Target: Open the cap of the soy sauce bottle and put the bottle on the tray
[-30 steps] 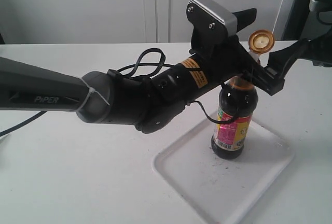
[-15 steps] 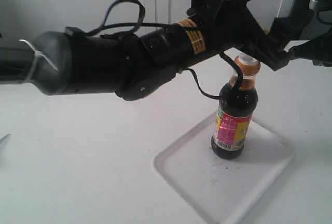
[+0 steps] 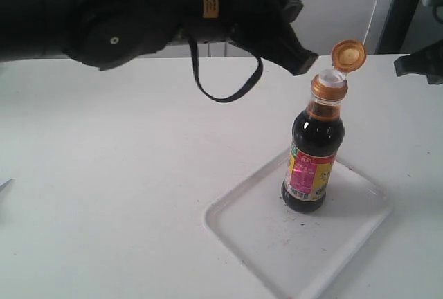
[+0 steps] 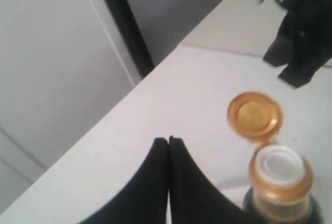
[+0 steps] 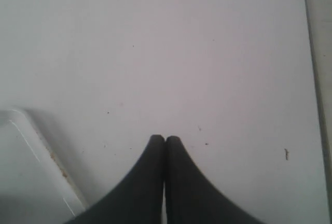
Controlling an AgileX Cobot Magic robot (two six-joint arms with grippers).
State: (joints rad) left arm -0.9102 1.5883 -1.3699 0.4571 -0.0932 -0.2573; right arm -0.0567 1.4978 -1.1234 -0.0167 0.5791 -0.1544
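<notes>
The soy sauce bottle (image 3: 313, 164) stands upright on the white tray (image 3: 263, 237), dark liquid behind a pink and yellow label. Its copper-gold cap (image 3: 328, 86) is flipped open: the round lid (image 3: 347, 54) tilts back on its hinge and the white spout (image 4: 280, 162) shows. My left gripper (image 3: 304, 61) hovers shut and empty just left of the cap, apart from it; in the left wrist view its fingertips (image 4: 168, 140) meet beside the lid (image 4: 255, 115). My right gripper (image 5: 165, 139) is shut and empty over bare table beside the tray's corner (image 5: 31, 146).
The right arm (image 3: 421, 64) sits at the table's far right edge. A dark post (image 3: 401, 8) stands behind it against the pale wall. The left arm's bulk (image 3: 138, 8) and a hanging cable loop (image 3: 221, 84) fill the upper left.
The left arm has lifted up and away to the left, off the bottle's neck. The bottle stays on the tray with its lid open.
</notes>
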